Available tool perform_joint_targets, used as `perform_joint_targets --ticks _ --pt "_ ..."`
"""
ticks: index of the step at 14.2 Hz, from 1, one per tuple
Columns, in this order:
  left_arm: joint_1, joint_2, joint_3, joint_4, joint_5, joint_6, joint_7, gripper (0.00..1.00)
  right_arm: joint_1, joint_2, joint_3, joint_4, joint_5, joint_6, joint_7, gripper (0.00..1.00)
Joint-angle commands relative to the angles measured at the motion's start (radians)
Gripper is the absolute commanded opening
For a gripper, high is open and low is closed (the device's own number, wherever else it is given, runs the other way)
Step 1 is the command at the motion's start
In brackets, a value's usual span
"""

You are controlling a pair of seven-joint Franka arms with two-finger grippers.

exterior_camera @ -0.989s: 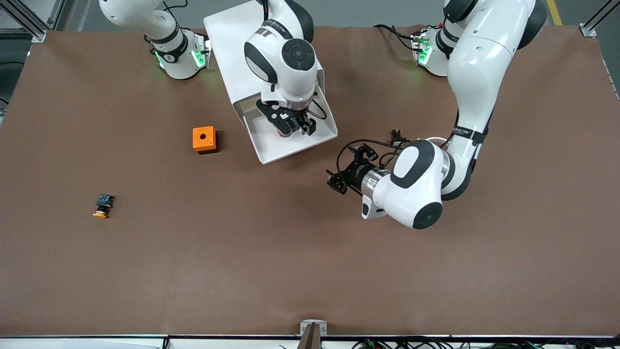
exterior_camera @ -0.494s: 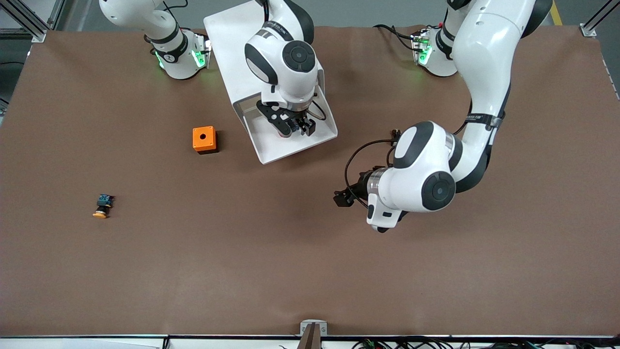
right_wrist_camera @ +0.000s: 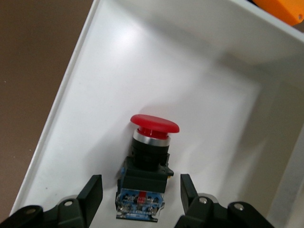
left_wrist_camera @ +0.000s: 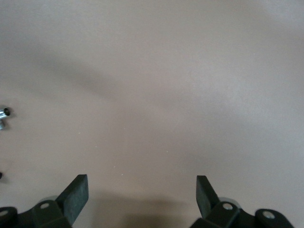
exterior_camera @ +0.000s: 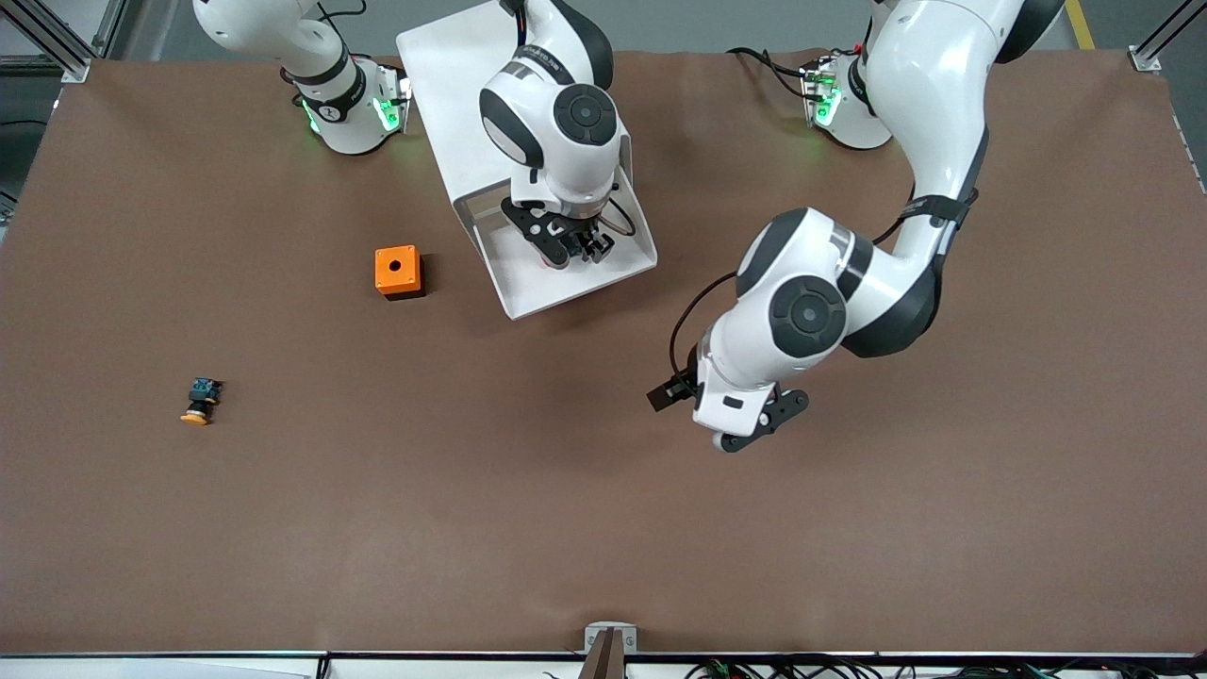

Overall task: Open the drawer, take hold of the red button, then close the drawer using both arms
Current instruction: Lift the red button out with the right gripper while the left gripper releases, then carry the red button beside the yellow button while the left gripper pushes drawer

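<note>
Jaws of the left gripper (left_wrist_camera: 142, 183) hang spread and empty over bare table (exterior_camera: 566, 509) just below the middle of the front view, that arm waiting. At upper centre, the right gripper (right_wrist_camera: 141, 183) is down inside the pulled-out drawer (exterior_camera: 542, 288). Its jaws are not yet clamped, one either side of the black-and-blue body of the button (right_wrist_camera: 149, 142), which lies on the drawer floor. A sound grasp likely means squeezing the squarish body, not the rounded red cap, then lifting straight up, clear of the walls. The cabinet (exterior_camera: 443, 66) reaches the top edge.
</note>
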Motion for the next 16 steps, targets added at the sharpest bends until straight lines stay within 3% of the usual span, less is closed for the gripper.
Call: perform_joint_targets --ticks 1,5,6,10,13,16 --pt "-0.002 -0.011 -0.003 -0.026 0.021 0.027 0.010 1.00 0.029 0.013 -0.006 0.001 0.006 -0.001 0.001 0.62" --pt "-0.005 -0.008 -0.015 -0.042 0.030 0.024 0.001 1.00 0.020 0.018 -0.006 0.012 0.051 -0.006 -0.062 0.10" --pt "-0.004 -0.009 -0.015 -0.045 0.031 0.022 0.001 1.00 0.012 0.013 -0.009 0.018 0.082 -0.009 -0.071 0.03" --pt "0.004 -0.009 -0.015 -0.053 0.032 0.015 -0.026 1.00 -0.074 0.004 -0.010 0.146 0.099 -0.208 -0.183 0.01" --pt "0.004 -0.009 -0.015 -0.055 0.032 0.015 -0.086 1.00 -0.163 -0.025 -0.013 0.183 0.110 -0.256 -0.318 0.01" --pt "-0.008 -0.006 -0.012 -0.056 0.035 0.022 -0.098 1.00 -0.300 -0.068 -0.017 0.182 0.107 -0.289 -0.587 0.01"
